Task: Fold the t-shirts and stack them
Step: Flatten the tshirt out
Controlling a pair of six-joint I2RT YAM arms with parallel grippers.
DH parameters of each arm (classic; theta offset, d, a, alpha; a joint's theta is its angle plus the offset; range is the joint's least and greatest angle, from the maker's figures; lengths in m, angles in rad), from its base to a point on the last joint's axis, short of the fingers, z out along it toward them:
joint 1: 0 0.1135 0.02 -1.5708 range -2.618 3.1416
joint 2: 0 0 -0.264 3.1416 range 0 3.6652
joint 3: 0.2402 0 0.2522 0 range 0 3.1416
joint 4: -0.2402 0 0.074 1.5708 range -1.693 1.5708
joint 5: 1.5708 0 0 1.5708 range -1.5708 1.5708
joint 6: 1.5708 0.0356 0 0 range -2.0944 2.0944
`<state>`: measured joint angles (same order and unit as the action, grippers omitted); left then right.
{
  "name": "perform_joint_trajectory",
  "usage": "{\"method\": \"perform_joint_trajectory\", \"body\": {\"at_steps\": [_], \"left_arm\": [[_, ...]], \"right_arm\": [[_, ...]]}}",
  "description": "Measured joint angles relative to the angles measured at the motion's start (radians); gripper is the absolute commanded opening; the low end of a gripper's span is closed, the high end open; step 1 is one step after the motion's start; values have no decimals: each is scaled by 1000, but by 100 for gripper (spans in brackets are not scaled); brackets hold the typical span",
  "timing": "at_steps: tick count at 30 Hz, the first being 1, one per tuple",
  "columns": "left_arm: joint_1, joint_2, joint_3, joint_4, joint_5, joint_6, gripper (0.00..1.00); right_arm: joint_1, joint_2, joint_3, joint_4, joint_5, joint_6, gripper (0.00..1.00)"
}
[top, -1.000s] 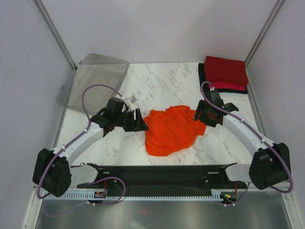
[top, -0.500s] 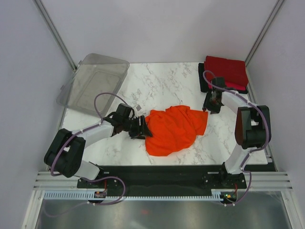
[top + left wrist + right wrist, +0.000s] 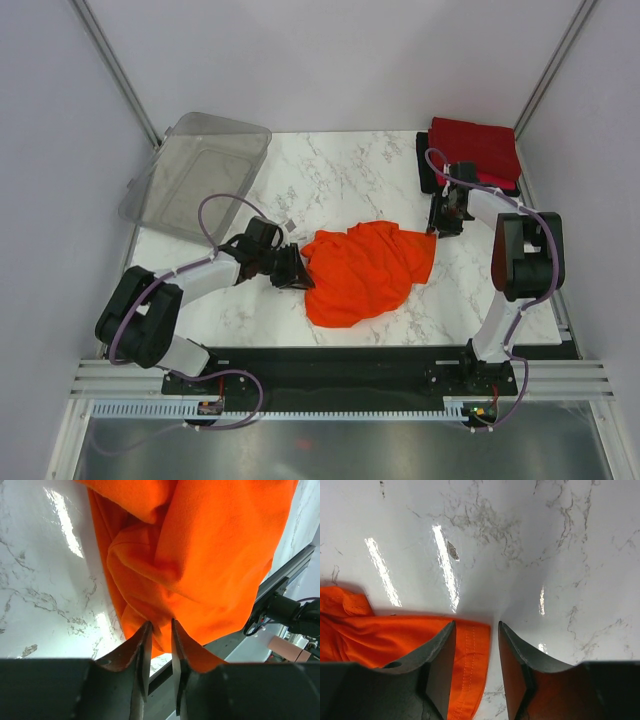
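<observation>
Moved: right gripper (image 3: 476, 626) is edging toward the right corner of the orange t-shirt (image 3: 365, 272).
Right side: fingers are sitting spread astride the hem.
Left side: left gripper (image 3: 159, 626) is closing on the shirt's left edge.

Bare marble table (image 3: 345, 175) lies open along the middle of the far edge. It runs between a clear plastic bin (image 3: 195, 175) overhanging the far left corner and a stack of folded t-shirts (image 3: 475, 155) filling the far right corner. A crumpled orange t-shirt (image 3: 365, 270) covers the centre, reaching toward the near edge. The left end effector (image 3: 302, 275) blocks its left side, and the right end effector (image 3: 438, 230) blocks its far right corner. Open patches flank the shirt at the near edge, bounded by the left arm (image 3: 190, 280) and right arm (image 3: 520, 260).
</observation>
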<state>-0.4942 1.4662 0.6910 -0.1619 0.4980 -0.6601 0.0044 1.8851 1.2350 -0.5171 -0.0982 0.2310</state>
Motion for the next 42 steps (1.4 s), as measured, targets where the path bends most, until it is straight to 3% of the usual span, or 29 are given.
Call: {"method": "perform_joint_trajectory", "body": {"at_steps": [3, 4, 5, 7, 14, 19, 24, 27, 32, 36, 39, 42], "left_arm": [[0, 4, 9, 0, -3, -1, 19], [0, 6, 11, 0, -5, -2, 14], [0, 8, 15, -1, -8, -3, 4], [0, 11, 23, -2, -16, -6, 2], [-1, 16, 164, -117, -84, -1, 2], [-1, 52, 557, -295, -224, 56, 2], [-1, 64, 917, -413, -373, 113, 2], [-1, 55, 1051, -486, -422, 139, 2], [-1, -47, 1087, -594, -465, 159, 2], [-1, -117, 1107, -647, -492, 179, 2], [0, -66, 1215, -671, -502, 202, 2], [2, 109, 1416, -651, -483, 238, 2]], "right_arm": [[0, 3, 0, 3, 0, -12, 39], [0, 4, 0, 6, 0, -14, 28], [0, 6, 0, 11, 0, -23, 21], [0, 10, 0, 23, -3, -25, 0], [5, -20, 29, -48, 84, 16, 0], [-1, -258, 132, -211, 259, 100, 0], [-28, -546, 378, -280, 406, 190, 0], [-31, -663, 520, -322, 454, 231, 0], [-31, -780, 655, -412, 490, 265, 0], [-31, -822, 665, -457, 495, 267, 0], [-31, -826, 649, -468, 480, 263, 0], [-31, -836, 583, -467, 465, 254, 0]]}}
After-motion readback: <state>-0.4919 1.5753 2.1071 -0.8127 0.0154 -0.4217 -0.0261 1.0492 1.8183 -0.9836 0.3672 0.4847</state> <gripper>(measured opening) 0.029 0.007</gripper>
